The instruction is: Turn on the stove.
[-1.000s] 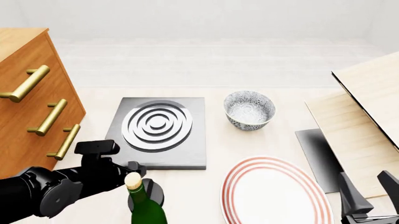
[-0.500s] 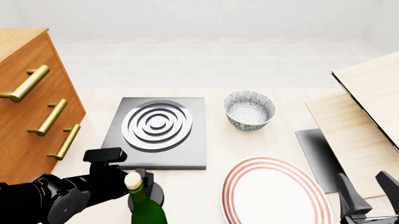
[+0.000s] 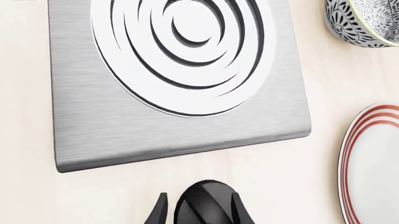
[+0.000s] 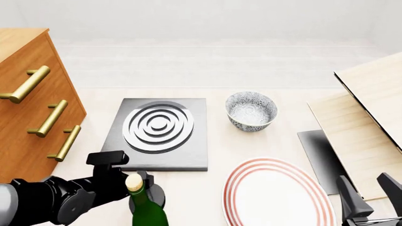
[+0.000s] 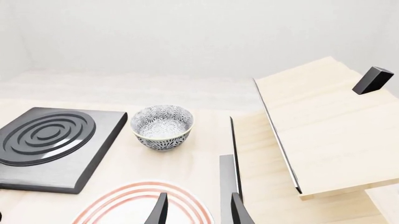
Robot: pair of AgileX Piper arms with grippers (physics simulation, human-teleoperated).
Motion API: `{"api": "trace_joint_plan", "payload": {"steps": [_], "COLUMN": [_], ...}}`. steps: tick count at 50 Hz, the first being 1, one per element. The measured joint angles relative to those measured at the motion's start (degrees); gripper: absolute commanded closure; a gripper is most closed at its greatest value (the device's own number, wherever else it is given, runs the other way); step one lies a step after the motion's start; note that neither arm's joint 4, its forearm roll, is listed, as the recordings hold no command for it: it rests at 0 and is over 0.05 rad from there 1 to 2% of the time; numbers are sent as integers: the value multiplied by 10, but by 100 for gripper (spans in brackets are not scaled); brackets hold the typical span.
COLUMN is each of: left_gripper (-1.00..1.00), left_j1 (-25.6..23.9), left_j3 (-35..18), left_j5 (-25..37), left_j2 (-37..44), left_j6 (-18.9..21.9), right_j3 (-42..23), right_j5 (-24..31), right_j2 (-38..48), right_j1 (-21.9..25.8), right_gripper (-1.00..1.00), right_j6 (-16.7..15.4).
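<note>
The stove [image 4: 188,153] is a grey slab with a ringed burner [image 4: 158,126] at the table's centre left; it also shows in the left wrist view [image 3: 168,133] and the right wrist view [image 5: 93,154]. Its black knob [image 3: 206,205] sits on the table just off the slab's near edge [image 4: 156,193]. My left gripper [image 3: 201,213] is open, one finger on each side of the knob; whether they touch it is unclear. In the front view that gripper [image 4: 143,179] is partly hidden by a bottle. My right gripper [image 4: 370,200] is open and empty at the near right corner [image 5: 198,211].
A green bottle [image 4: 143,207] with a cork stands right beside the knob. A patterned bowl [image 4: 251,110] sits right of the stove and a red-rimmed plate [image 4: 276,193] in front of it. A wooden drawer unit [image 4: 31,113] stands left; wooden boards [image 4: 370,108] and a dark panel [image 4: 317,157] lie right.
My left arm has drawn back toward the near edge and shifted right, bringing its gripper off the slab's front edge to the knob. The right gripper barely moved.
</note>
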Motion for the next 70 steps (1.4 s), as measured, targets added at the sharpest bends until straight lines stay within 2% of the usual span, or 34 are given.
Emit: {"api": "trace_joint_plan", "payload": {"steps": [18,28,47,70], "left_gripper": [-100,-100,-100,-100], "left_j1": [29,40,36,63], "left_j3": [-3,1,31,36], "left_j5": [4,28,89,191], "left_j2": [9,-10,-108,-268], "left_j6": [34,51,58,92], "right_j3": [0,0,0,0], "right_j5": [2,3,4,5], "right_j2": [0,0,0,0], "right_j1": [1,1,1,2], "right_gripper": [-100,-100,-100,-100], "right_j6": [0,3,5,3]}}
